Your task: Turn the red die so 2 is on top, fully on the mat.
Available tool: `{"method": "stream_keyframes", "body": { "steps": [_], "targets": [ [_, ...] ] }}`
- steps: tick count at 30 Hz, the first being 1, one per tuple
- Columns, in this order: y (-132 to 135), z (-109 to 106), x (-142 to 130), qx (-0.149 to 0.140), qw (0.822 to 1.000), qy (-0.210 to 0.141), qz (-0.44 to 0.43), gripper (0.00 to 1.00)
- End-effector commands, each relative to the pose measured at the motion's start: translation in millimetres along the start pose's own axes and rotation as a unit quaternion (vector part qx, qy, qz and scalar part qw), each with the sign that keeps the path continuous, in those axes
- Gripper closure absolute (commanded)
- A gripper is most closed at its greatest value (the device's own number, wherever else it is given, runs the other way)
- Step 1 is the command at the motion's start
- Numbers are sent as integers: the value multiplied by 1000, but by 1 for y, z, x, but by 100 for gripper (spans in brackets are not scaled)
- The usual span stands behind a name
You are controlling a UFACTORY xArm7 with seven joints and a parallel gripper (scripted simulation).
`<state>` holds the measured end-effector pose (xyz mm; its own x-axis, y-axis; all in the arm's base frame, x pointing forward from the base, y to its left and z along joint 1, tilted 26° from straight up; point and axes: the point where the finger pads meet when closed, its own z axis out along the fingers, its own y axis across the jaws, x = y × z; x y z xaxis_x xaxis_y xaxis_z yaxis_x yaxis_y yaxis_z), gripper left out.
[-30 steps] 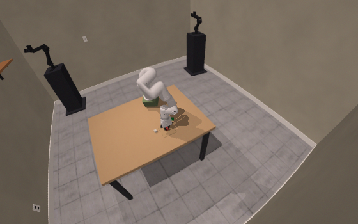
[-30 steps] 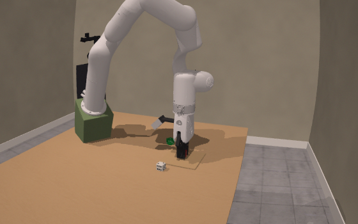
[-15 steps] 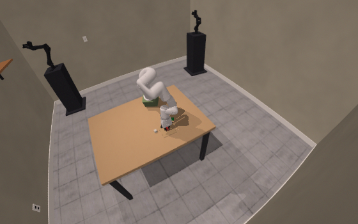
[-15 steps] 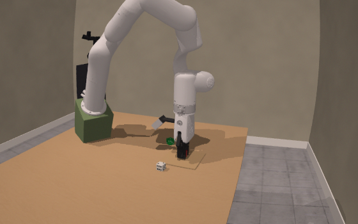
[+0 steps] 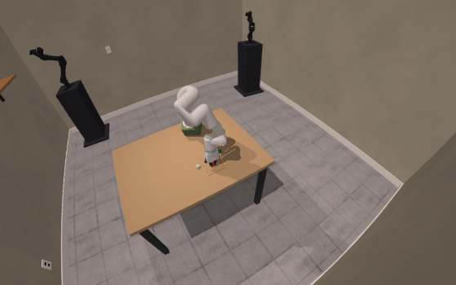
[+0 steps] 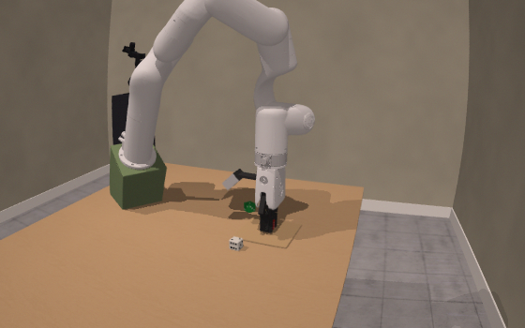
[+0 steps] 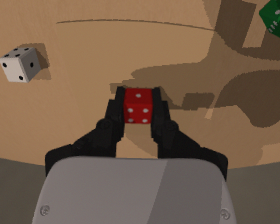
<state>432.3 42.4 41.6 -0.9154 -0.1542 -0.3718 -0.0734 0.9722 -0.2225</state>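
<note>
My gripper (image 7: 138, 98) (image 6: 268, 226) (image 5: 212, 163) points straight down and is shut on the red die (image 7: 139, 107), gripping its left and right sides. The face towards the wrist camera shows several white pips. The die is held low over the tan mat (image 6: 292, 235) (image 7: 124, 20), which shows only as a thin outline on the table. I cannot tell whether the die touches it. A white die (image 7: 19, 64) (image 6: 235, 243) (image 5: 198, 166) lies to the left, by the mat's edge. A green die (image 7: 277, 15) (image 6: 249, 206) (image 5: 220, 151) lies behind the gripper, in shadow.
The arm's green base block (image 6: 137, 183) (image 5: 190, 129) stands at the back of the wooden table (image 6: 112, 281) (image 5: 158, 191). The table's right edge is close to the mat. Two black pedestals (image 5: 81, 111) (image 5: 249, 67) carrying arms stand on the floor, far from the table.
</note>
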Motion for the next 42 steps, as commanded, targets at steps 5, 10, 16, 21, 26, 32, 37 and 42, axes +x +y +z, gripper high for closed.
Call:
{"method": "stream_keyframes", "body": {
  "steps": [5, 10, 16, 21, 26, 32, 37, 42],
  "targets": [
    [0, -1, -1, 0, 1000, -1, 0, 79],
    [0, -1, -1, 0, 1000, -1, 0, 79],
    [0, 0, -1, 0, 1000, -1, 0, 79],
    [0, 1, -1, 0, 1000, -1, 0, 79],
    [0, 3, -1, 0, 1000, -1, 0, 79],
    [0, 3, -1, 0, 1000, -1, 0, 79],
    [0, 3, -1, 0, 1000, -1, 0, 79],
    [0, 3, -1, 0, 1000, -1, 0, 79]
  ]
}}
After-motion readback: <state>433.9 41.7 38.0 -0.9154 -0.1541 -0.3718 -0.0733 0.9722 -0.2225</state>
